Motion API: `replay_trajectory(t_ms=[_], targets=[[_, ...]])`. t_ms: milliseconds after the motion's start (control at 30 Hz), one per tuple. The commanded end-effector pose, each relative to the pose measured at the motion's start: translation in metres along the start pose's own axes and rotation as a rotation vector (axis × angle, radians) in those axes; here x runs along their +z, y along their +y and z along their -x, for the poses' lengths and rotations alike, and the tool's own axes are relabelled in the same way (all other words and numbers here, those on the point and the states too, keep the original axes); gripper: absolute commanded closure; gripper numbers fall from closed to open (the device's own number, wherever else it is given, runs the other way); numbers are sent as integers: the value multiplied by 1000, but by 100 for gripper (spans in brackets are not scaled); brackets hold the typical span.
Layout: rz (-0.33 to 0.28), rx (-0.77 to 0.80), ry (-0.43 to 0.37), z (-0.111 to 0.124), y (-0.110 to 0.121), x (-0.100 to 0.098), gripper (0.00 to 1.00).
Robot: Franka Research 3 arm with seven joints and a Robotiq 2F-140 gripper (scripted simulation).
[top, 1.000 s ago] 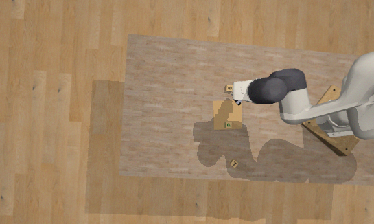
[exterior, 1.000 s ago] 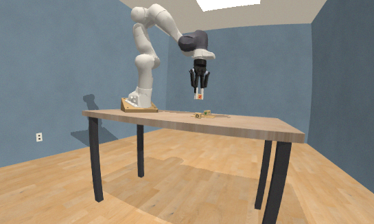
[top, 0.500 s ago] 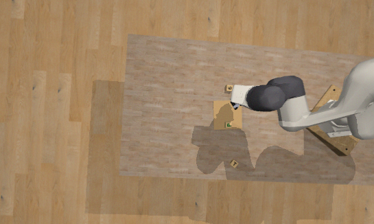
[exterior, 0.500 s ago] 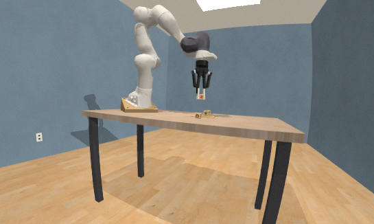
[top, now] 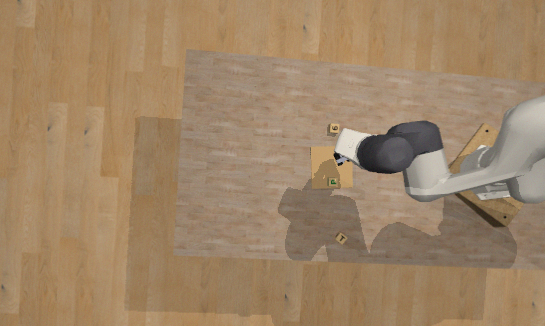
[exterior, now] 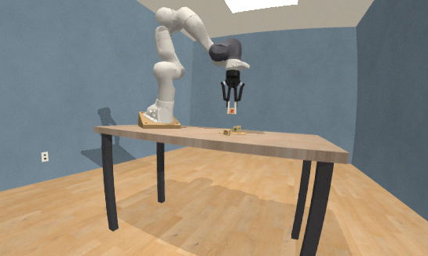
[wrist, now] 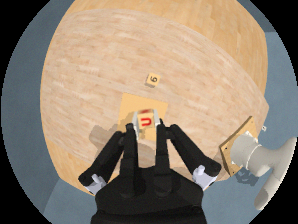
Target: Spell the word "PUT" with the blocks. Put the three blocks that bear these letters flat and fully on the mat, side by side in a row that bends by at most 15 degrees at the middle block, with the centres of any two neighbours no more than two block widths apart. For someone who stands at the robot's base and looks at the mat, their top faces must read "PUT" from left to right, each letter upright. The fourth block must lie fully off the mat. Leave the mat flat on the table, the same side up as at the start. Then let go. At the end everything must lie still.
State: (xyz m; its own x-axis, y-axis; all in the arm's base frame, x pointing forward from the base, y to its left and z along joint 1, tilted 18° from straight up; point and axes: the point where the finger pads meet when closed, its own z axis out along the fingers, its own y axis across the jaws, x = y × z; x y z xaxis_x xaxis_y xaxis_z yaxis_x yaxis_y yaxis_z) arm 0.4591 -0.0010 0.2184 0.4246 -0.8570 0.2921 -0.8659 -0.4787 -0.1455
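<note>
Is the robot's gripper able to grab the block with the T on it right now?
Probably not yet. The gripper is already shut on a red-lettered block, held high above the mat. The T block lies in the open, off the mat, with nothing near it, so the way looks free once the gripper lets go.

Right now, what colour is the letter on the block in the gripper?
Red, on the held block; clearest in the wrist view, between the gripper fingers.

gripper (top: 341, 159): mostly hidden under the arm's wrist, top view | held block (exterior: 232, 111): red letter too small to read
</note>
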Motion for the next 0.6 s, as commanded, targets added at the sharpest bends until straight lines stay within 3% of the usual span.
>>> replay_trajectory(t_ms=[0, 567], targets=[[-6, 139, -5, 5, -6, -1, 84], [-3, 346, -12, 33, -18, 1, 84]])
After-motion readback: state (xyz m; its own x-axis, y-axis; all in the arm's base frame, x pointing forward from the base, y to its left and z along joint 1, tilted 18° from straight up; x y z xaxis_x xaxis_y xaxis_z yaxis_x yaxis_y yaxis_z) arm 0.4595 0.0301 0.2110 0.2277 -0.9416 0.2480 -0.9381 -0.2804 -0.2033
